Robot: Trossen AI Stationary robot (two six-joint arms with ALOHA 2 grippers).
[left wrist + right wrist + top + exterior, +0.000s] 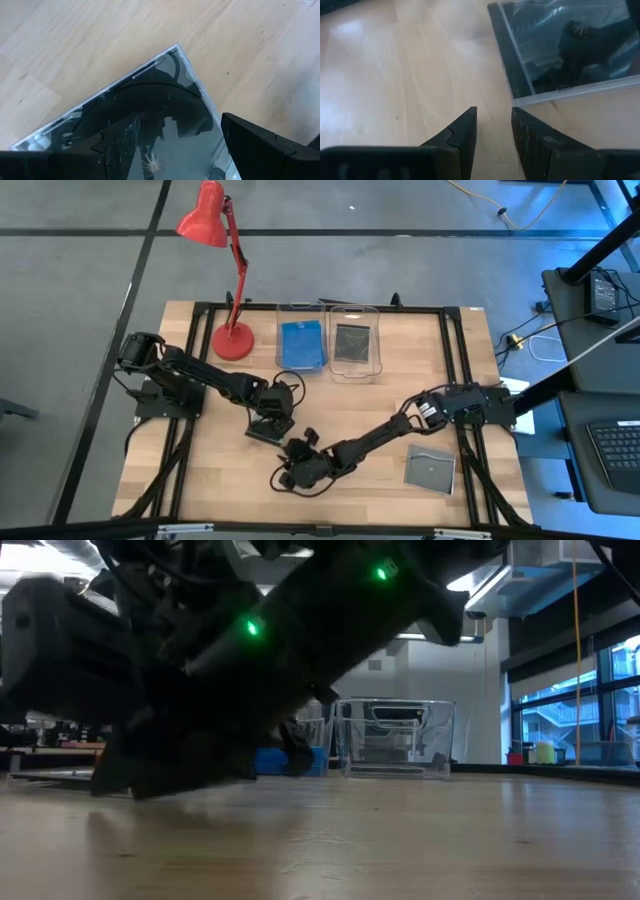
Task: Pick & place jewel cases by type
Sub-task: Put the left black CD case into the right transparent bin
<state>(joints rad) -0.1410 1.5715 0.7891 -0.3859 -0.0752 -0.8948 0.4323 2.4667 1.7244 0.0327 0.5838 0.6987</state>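
A smoky grey-black jewel case (262, 432) lies flat on the table near its middle. My left gripper (272, 418) stands open over it, pointing down. In the left wrist view, the case (150, 105) lies under the left gripper (177, 125): one finger is over its face and the other is just past its edge. My right gripper (298, 467) is low at the table's near side, fingers narrowly apart (493, 117) on bare wood, with that case's corner (545, 60) beside them. A second grey case (430, 470) lies near the right front.
At the far edge stand two clear bins. The left bin (302, 345) holds blue cases and the right bin (353, 345) holds a dark one; both bins show in the low view (395, 735). A red desk lamp (232, 335) stands left of the bins. Bare wood lies at the front left.
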